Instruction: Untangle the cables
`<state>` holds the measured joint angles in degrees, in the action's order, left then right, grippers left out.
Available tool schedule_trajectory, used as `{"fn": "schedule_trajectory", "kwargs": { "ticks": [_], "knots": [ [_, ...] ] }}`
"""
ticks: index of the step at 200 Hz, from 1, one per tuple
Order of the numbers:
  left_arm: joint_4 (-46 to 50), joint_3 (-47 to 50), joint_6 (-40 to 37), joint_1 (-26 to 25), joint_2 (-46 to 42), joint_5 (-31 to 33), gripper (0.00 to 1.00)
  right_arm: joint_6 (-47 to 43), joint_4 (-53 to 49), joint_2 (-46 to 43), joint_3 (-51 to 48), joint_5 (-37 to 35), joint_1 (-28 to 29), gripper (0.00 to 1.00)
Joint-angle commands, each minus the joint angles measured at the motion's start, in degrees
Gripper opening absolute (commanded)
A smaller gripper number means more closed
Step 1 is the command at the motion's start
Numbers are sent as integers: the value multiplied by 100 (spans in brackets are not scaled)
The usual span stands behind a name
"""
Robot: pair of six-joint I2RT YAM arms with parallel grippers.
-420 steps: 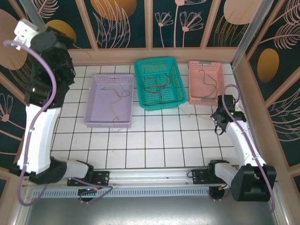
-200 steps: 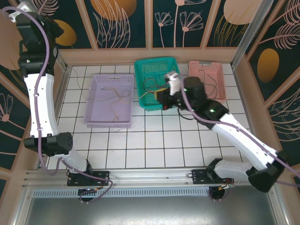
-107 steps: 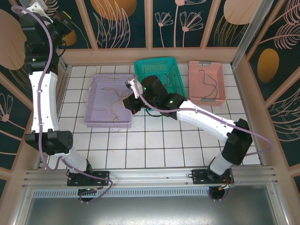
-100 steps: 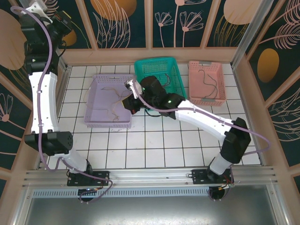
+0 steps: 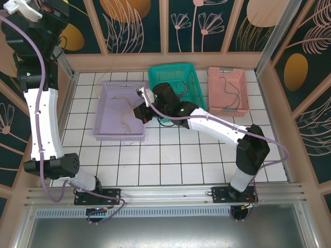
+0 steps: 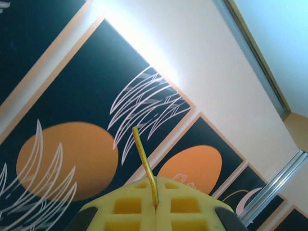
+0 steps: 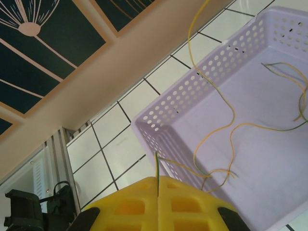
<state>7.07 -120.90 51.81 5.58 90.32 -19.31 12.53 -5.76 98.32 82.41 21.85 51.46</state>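
Yellow cable (image 6: 143, 161) tight between closed left fingers (image 6: 127, 207); greenish cable (image 7: 157, 169) (thin) likewise between closed right fingers (image 7: 127, 208).

the white tiled table (image 5: 170, 160) is carrying three baskets sitting side by side: a lilac basket (image 5: 119, 135), a teal basket (image 5: 170, 67) and a pink basket (image 5: 227, 110).

smooth perforated plastic lilac basket (image 7: 173, 103); glossy white tiles (image 7: 110, 130); thin yellow cable (image 7: 189, 41) with smooth plastic sheath.
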Motion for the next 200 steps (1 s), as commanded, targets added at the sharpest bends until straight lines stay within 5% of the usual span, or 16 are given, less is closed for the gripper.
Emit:
{"fn": "schedule_trajectory", "kwargs": {
  "ticks": [1, 87, 152, 200],
  "knots": [
    [-81, 507, 67, 4, -86, -168, 0, 74, 194, 263, 235, 197, -5, 0],
    [22, 2912, -574, 4, -403, -149, 0, 553, -269, 1728, 1130, 409, -82, 0],
    [-108, 4286, -415, -118, -713, -301, 0, 823, -1568, 2893, 2570, 284, -189, 0],
    [303, 4761, -673, -361, -875, -32, 0, 812, -1854, 2398, 2425, -124, -237, 45]
  ]
}}
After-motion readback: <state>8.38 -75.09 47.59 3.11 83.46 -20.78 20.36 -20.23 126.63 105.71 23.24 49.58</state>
